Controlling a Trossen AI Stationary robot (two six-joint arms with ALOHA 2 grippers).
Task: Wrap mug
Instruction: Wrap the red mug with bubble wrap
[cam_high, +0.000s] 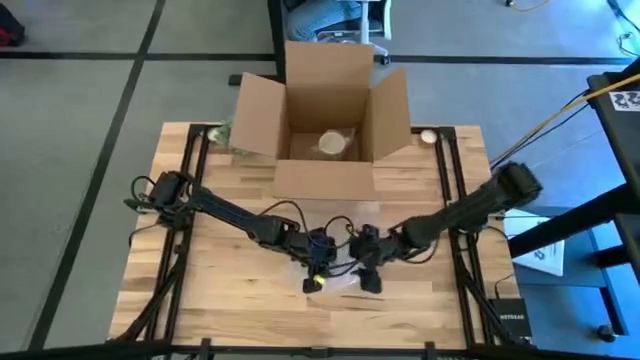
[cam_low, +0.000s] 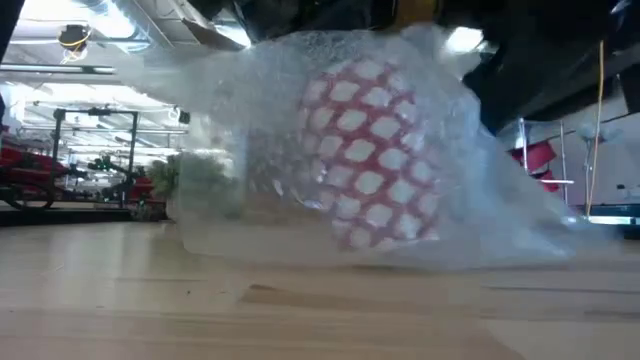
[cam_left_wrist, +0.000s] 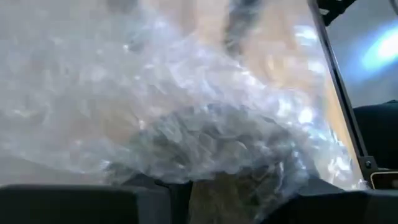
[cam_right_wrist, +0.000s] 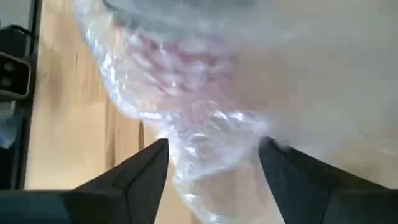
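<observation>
Red-and-white patterned mug (cam_low: 375, 150) sits inside clear bubble wrap (cam_low: 260, 130), low at centre frame on the pale wooden surface (cam_high: 230, 290) in the overhead view. Left pincer (cam_high: 318, 274) presses at the bundle's left edge; whether it is open I cannot tell. Right pincer (cam_right_wrist: 214, 165) stands open, wrap lying between its fingers. An open brown cardboard box (cam_high: 325, 120) sits at upper centre.

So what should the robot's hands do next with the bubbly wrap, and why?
Probably the right gripper should close on the bubble wrap between its open fingers and fold it over the mug. The red-and-white mug already lies inside the wrap on the table, but loose wrap trails out at the side. The left gripper is at the bundle's other side, its view filled with wrap.
</observation>
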